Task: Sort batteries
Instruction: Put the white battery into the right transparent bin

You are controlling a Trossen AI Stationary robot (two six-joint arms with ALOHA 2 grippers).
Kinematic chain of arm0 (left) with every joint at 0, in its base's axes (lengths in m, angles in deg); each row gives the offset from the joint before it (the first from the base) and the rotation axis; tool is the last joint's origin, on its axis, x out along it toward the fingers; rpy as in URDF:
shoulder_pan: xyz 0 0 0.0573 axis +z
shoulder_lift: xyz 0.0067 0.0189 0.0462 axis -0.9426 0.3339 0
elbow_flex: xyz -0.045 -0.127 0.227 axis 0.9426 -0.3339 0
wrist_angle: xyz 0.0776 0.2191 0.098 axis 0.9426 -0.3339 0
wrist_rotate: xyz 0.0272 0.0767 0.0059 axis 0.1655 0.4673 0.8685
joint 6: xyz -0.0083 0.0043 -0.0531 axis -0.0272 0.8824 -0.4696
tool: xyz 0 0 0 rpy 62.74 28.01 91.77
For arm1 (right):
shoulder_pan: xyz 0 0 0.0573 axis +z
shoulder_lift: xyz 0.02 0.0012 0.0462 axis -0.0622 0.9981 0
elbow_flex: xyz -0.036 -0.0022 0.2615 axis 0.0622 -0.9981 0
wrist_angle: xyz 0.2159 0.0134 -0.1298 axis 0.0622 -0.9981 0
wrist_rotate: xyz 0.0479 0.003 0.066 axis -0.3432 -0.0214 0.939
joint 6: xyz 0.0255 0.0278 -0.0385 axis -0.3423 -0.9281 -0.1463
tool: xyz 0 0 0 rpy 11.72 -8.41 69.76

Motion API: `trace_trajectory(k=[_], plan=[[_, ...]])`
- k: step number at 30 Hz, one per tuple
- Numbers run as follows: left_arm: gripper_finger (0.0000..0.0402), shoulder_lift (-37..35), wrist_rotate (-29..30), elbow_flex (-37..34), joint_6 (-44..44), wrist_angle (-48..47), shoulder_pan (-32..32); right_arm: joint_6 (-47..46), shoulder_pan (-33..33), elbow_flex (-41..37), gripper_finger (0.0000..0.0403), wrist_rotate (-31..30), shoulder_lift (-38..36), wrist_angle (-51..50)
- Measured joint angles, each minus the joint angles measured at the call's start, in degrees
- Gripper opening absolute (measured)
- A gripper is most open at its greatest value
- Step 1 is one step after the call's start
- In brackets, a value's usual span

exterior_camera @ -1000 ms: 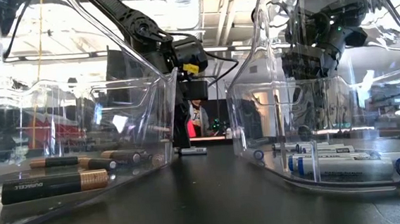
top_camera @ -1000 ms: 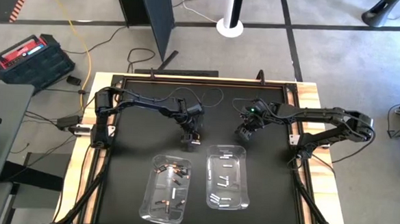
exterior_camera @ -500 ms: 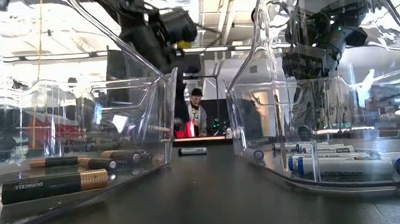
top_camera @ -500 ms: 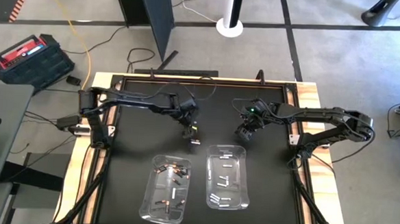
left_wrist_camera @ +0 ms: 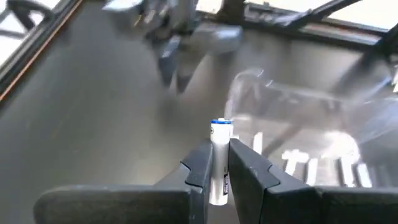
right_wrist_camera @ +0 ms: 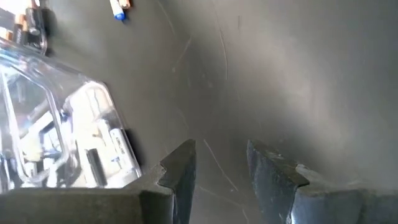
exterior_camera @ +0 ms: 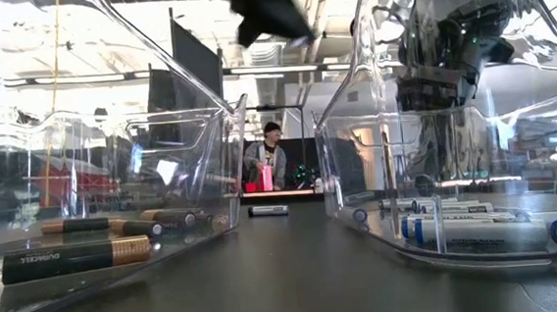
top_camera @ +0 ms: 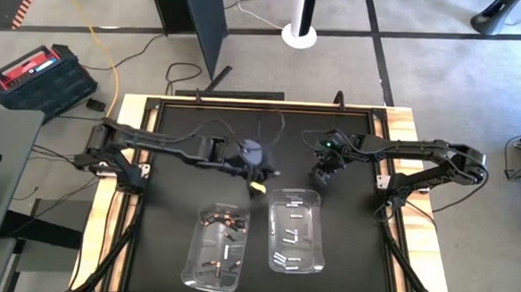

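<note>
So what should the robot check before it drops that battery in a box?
1. Left gripper shut on the white battery: ok.
2. Gripper over the right bin of white cells: not ok, it is beside the bin's far corner.
3. Right gripper empty, open, clear of the bin: ok.
4. Left bin holds dark cells: ok.
5. Loose battery left on the table: not ok.
</note>
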Motion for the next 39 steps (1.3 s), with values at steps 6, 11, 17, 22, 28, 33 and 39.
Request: trace_trajectory(k=[6,11,17,22,28,33,39], plan=[[0.0039,8.7,3.3,15.2,-0.8,-6.4,-4.9,0.0,0.0,0.0,0.0162,0.0,0.0,-2.6],[0.0039,18.5,3.8,27.5,-1.5,-13.1,-7.6,0.0,-0.1,0.0,0.0162,0.0,0.0,-5.2],[0.0039,29.8,5.4,39.0,-4.9,-21.8,-10.8,0.0,-0.1,0.0,0.0162,0.0,0.0,-6.5],[0.0039,38.7,5.5,45.9,-8.9,-25.8,-12.3,0.3,-0.1,0.0,0.0162,0.0,0.0,-6.6],[0.0039,45.4,3.6,49.8,-13.5,-28.4,-12.8,1.5,-0.2,0.0,0.0162,0.0,0.0,-6.6],[0.0039,47.7,3.0,49.8,-16.5,-30.7,-12.6,1.5,-0.1,0.0,0.0162,0.0,0.0,-6.6],[0.0039,49.8,2.7,49.7,-17.0,-32.5,-12.6,1.5,-0.1,0.0,0.0162,0.0,0.0,-6.7]])
